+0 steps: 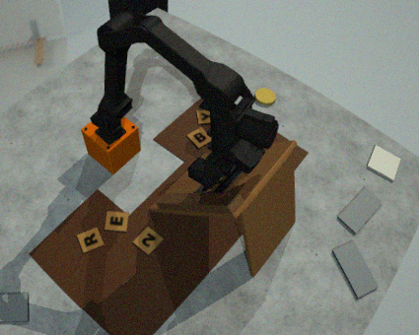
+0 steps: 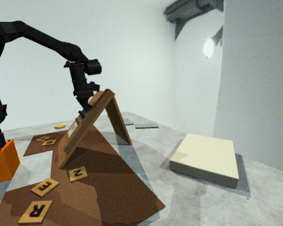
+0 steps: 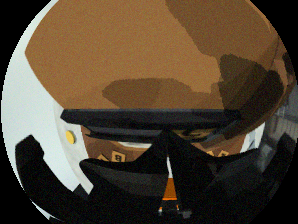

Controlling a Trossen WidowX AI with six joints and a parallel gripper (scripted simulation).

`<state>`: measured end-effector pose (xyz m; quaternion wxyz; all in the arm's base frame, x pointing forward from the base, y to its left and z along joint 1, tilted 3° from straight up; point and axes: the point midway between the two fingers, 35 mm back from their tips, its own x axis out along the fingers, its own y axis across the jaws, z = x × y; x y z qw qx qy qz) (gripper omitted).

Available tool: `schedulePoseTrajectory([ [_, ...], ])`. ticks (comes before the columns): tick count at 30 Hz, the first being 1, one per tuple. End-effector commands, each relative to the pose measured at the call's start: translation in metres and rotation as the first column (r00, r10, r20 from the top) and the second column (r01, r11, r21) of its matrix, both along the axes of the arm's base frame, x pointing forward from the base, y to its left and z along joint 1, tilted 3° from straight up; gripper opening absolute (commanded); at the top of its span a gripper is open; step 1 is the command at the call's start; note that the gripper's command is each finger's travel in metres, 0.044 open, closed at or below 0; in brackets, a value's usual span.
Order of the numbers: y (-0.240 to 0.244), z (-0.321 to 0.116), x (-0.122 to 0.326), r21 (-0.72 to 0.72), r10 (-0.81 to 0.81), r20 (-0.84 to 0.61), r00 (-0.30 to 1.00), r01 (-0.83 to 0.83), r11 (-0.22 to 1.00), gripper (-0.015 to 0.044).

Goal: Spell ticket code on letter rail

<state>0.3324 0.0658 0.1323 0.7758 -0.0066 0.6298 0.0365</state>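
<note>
Black closed fingers (image 1: 212, 186) (image 2: 85, 111), pressed together, stand at the sloping face of the brown wooden board (image 1: 267, 212) (image 2: 90, 124) (image 3: 145, 50). Below them, on brown matting (image 1: 119, 291) (image 2: 120, 189), lie square tan letter tiles R (image 1: 90, 239) (image 2: 35, 212), E (image 1: 116, 221) (image 2: 44, 187) and N (image 1: 148, 240) (image 2: 78, 173).

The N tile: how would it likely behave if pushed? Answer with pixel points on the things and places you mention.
The N tile (image 1: 148, 240) (image 2: 78, 173) looks thin and flat, so it would probably slide rather than roll or tip. Its straight, unbent edges suggest it is stiff.
</note>
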Motion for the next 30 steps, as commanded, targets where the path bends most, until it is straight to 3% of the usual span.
schedulePoseTrajectory([
  [1,-0.003,0.0,0.001,-0.003,0.0,0.004,1.0,0.0,1.0,0.0],
  [30,-0.003,0.018,-0.023,-0.003,0.0,0.002,1.0,0.0,1.0,0.0],
])
